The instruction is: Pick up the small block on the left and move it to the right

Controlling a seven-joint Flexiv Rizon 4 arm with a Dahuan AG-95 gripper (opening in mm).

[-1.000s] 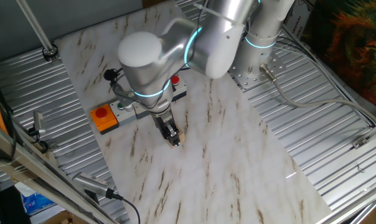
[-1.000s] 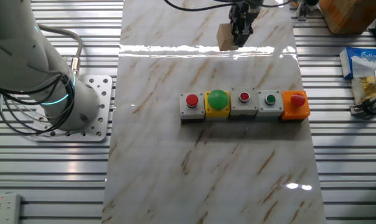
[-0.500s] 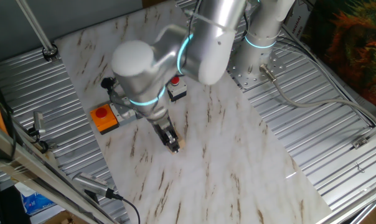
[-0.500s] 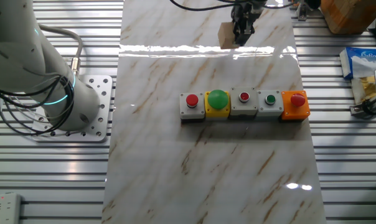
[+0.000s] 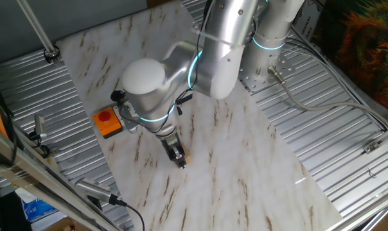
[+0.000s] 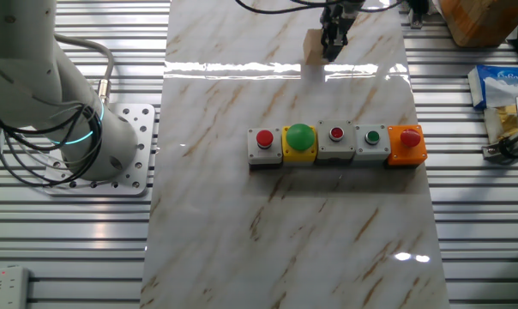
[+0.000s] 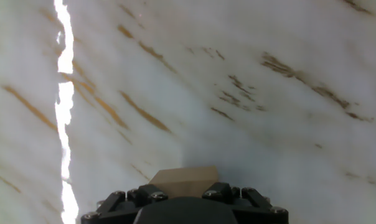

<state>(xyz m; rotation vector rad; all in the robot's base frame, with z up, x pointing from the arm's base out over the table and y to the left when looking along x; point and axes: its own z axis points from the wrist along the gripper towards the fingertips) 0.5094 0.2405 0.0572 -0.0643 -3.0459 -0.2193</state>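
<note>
The small light tan wooden cube (image 6: 314, 45) sits between the fingers of the tool (image 6: 332, 43), which is closed on it; from the hand view its top face (image 7: 184, 181) shows just beyond the black tool body. Whether it touches the white marble-patterned bench (image 6: 285, 232) or hangs just above it cannot be told. From one fixed view the cube (image 5: 187, 156) peeks out beside the dark fingers (image 5: 178, 154) under the silver arm (image 5: 181, 64). Well apart from it stands a row of button boxes (image 6: 336, 146), with an orange box (image 5: 106, 122) at one end.
</note>
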